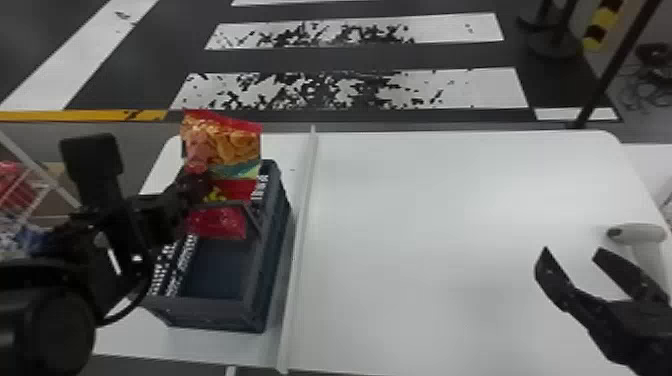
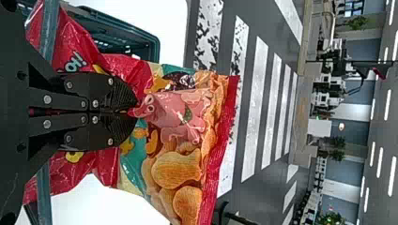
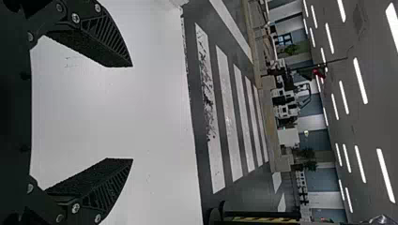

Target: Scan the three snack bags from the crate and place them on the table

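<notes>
In the head view, my white table (image 1: 425, 225) sits before a dark floor (image 1: 350, 57) striped in white, with a pole (image 1: 607, 70) rising beyond the far right corner. A raised strip (image 1: 300, 250) runs across the table from near to far, and the crate (image 1: 215, 315) is left of it. The scanner (image 1: 645, 232) lies by the right edge. My left arm comes in from the left, its gripper (image 1: 199, 184) over the crate, on the upright bag (image 1: 222, 145), whose upper part stands above the rim. My right gripper (image 1: 570, 251) is low at the right, over the table near the scanner, fingers spread.

In the left wrist view, beyond the bag and the striped floor, I see plants (image 2: 356, 22) and strip lights (image 2: 393, 176). The gripper points at the bag, fingers pressed together on its printed film. Red film shows on both sides of a bar (image 2: 44, 194) crossing it; I cannot tell whether that is all one bag.

In the right wrist view, I have the white tabletop behind two well-parted fingers, nothing between them, and the striped floor and lit ceiling farther off.
</notes>
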Robot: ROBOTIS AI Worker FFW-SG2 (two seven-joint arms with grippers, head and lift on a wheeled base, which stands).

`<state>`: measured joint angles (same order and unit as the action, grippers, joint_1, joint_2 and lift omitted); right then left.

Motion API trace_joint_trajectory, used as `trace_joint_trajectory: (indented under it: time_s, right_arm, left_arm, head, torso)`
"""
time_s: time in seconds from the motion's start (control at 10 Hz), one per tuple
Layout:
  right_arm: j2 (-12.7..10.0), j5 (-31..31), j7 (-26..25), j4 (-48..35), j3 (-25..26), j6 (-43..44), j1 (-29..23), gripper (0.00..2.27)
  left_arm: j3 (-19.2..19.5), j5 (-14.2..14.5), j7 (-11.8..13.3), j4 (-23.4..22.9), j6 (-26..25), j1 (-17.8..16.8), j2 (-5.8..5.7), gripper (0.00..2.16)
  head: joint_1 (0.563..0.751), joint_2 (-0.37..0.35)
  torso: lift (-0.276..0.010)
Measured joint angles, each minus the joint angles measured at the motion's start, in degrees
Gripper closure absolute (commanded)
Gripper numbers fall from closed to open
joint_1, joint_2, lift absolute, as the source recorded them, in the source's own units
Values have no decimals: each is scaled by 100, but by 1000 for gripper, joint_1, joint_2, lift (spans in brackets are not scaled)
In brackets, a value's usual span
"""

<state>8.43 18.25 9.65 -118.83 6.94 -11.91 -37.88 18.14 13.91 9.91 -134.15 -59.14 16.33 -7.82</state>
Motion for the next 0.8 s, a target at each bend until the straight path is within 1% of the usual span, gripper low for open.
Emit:
trace_joint_trajectory:
  time_s: [0.1, 0.2, 0.3, 0.5, 0.6, 0.8]
  right_arm:
    - [7, 30, 1, 0, 29, 0, 0, 188]
    - [9, 43, 1, 0, 44, 0, -1, 188]
    - [9, 46, 1, 0, 54, 0, -9, 188]
    - [-1, 47, 1, -1, 76, 0, -57, 188]
    - [-16, 44, 2, -10, 79, 0, -71, 188]
    - [-48, 38, 1, -68, 73, 0, -109, 188]
  left_arm:
    - [-21, -39, 21, 92, 286, 99, 13, 1730]
    - [-33, -153, 100, 226, 608, 183, 14, 1727]
    - [-23, -291, 128, 387, 903, 231, 9, 1730]
    - [-5, -620, 138, 602, 1261, 251, -17, 1727]
    - [6, -670, 187, 629, 1382, 240, -40, 1730]
    - [6, -736, 240, 718, 1567, 217, -44, 1727]
  head:
    - [695, 93]
    - [695, 95]
    - [695, 106]
    - [695, 130]
    - [695, 131]
    - [695, 138]
  torso:
    - [-62]
    - [-62]
    - [-62]
    - [-62]
    - [-62]
    - [-62]
